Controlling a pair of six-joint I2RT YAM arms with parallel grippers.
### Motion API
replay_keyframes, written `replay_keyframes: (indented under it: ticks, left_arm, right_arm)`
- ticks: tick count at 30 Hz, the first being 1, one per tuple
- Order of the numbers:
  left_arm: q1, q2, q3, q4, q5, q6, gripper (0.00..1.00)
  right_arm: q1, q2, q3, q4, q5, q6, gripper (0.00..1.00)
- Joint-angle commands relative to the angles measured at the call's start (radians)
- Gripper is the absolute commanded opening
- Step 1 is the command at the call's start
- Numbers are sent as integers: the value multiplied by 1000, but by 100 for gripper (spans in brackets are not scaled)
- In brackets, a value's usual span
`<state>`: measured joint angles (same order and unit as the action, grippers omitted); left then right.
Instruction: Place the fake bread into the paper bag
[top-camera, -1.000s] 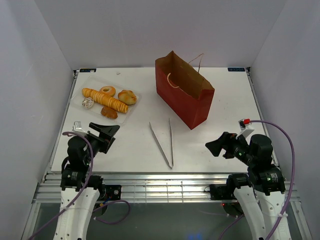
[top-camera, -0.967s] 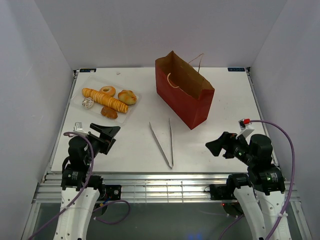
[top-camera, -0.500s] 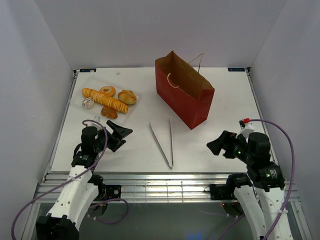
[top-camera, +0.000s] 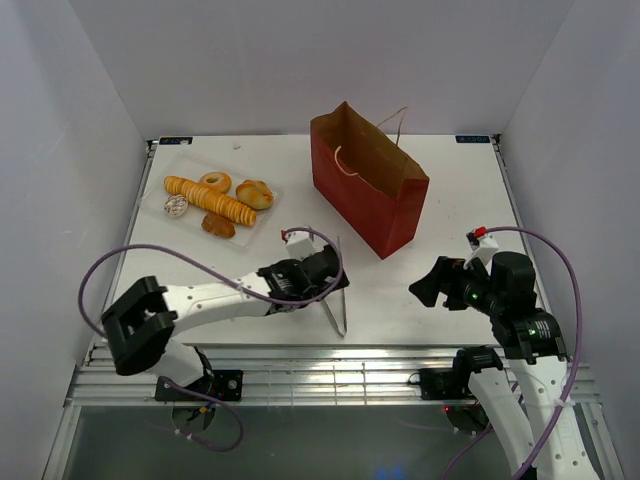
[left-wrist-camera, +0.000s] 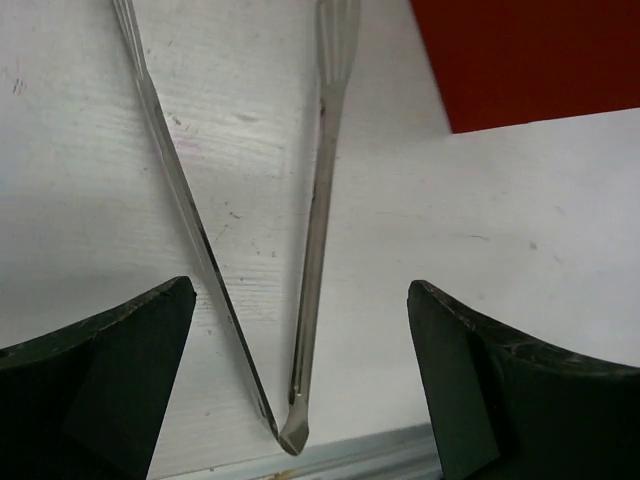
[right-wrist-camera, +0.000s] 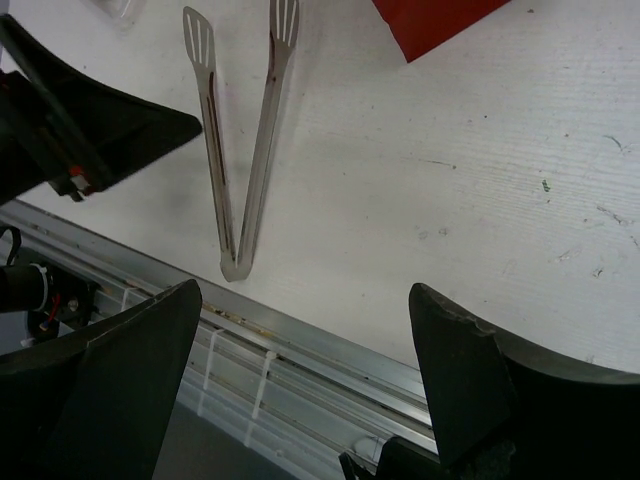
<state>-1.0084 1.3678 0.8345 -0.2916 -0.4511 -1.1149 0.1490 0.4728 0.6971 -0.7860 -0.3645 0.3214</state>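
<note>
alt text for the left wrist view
Metal tongs lie in a V on the white table, joined end at the bottom, between the dark fingers of the open left pincer. A corner of the red paper bag shows top right.

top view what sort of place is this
Probably a robot lab cell: a white table boxed by plain walls, left arm and right arm, toy pastries and a dark-red paper bag.

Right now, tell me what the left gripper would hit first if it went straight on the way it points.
Most likely the tongs, lying on the table right between the fingers of the open left gripper, joined end nearest. The red bag stands beyond, off to the right, though depth is unclear.
</note>
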Motion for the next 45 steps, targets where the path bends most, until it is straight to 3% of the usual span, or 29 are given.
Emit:
replay_keyframes:
  ticks: [1, 6, 9, 18, 27, 30, 39, 43, 45]
  left_arm:
    - [-114, 160, 129, -260, -325, -189, 98]
    - [-234, 400, 369, -587, -483, -382, 98]
    - [-268, 483, 445, -665, -469, -428, 98]
    - [-271, 585, 433, -702, -526, -552, 98]
    - [-274, 645, 362, -693, -685, -654, 97]
    - [-274, 626, 304, -667, -699, -710, 89]
    - [-269, 567, 189, -431, -715, -531, 87]
    - [-246, 542, 152, -364, -701, -485, 72]
    - [-234, 522, 124, -298, -687, -426, 56]
  right_arm:
    - [4, -10, 51, 8, -7, -38, 90]
    - [6, -26, 53, 17, -34, -24, 90]
    - [6, -34, 45, 22, -37, -19, 90]
    - [6, -51, 38, 30, -36, -19, 90]
    - [6, -57, 36, 39, -54, -10, 90]
    - [7, -60, 35, 39, -51, -10, 90]
    - [7, -57, 39, 48, -65, -10, 90]
    - [7, -59, 41, 44, -62, -10, 90]
    - [7, -57, 45, 41, -62, -10, 90]
